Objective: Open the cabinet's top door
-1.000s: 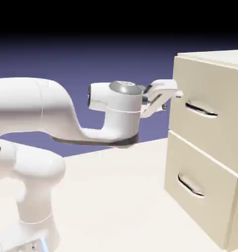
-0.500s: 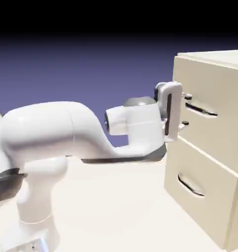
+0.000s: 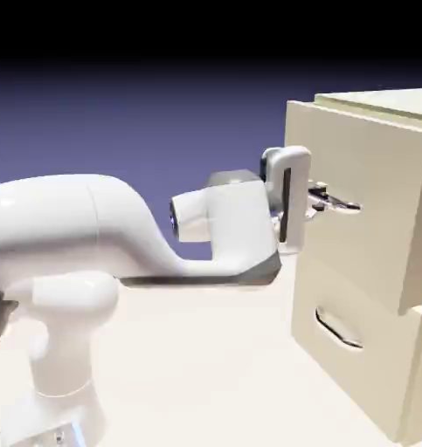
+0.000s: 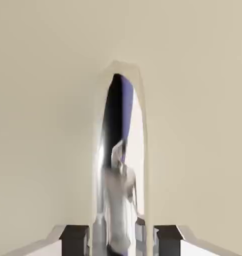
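Top door (image 3: 358, 188) partway out already, more pulling to go

Gripper (image 3: 317, 199) clamped on its curved handle (image 4: 120, 165); the panel juts a bit from the cabinet (image 3: 397, 349).

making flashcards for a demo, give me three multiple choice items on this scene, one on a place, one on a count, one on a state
1. Where is the arm's tool?
A. at the upper cream-beige panel's slim curved dark-silver handle
B. at the lower handle
C. resting on the table

2. How many stacked front panels does the boxy cream-beige cabinet show?
A. one
B. two
C. four

3. What state is the upper cream-beige panel in?
A. flush with the lower panel
B. removed
C. standing out ahead of the lower cream-beige panel

Answers:
1. A, since the hand view shows the handle running between the two grey tips.
2. B, since the exterior view shows one upper and one lower panel.
3. C, since the upper panel's front edge juts out past the lower panel's face.
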Robot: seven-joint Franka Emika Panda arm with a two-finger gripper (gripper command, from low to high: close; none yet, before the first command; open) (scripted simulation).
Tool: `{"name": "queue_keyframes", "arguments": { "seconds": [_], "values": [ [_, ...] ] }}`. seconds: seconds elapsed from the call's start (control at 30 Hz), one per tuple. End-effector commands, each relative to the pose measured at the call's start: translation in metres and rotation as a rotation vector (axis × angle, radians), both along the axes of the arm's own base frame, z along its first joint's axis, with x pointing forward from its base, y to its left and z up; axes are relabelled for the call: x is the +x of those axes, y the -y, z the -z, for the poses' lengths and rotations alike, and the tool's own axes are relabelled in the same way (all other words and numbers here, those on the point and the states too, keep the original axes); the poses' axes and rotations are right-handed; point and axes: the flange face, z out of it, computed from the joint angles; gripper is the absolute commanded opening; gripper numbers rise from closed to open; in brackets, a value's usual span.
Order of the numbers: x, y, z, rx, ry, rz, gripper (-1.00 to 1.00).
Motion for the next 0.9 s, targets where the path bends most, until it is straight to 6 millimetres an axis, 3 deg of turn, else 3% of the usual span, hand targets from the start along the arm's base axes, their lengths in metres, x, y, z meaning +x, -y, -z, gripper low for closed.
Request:
{"name": "queue_keyframes", "arguments": {
  "seconds": [0.0,0.73,0.77,0.8,0.87],
  "values": [
    [-0.009,0.0,0.0,0.0,0.0,0.0,-1.0],
    [-0.223,0.0,0.0,0.0,0.0,0.0,-1.0],
    [-0.224,0.0,0.0,0.0,0.0,0.0,-1.0],
    [-0.224,0.0,0.0,0.0,0.0,0.0,1.0],
    [-0.235,0.001,0.0,0.002,0.0,0.0,1.0]
  ]
}}
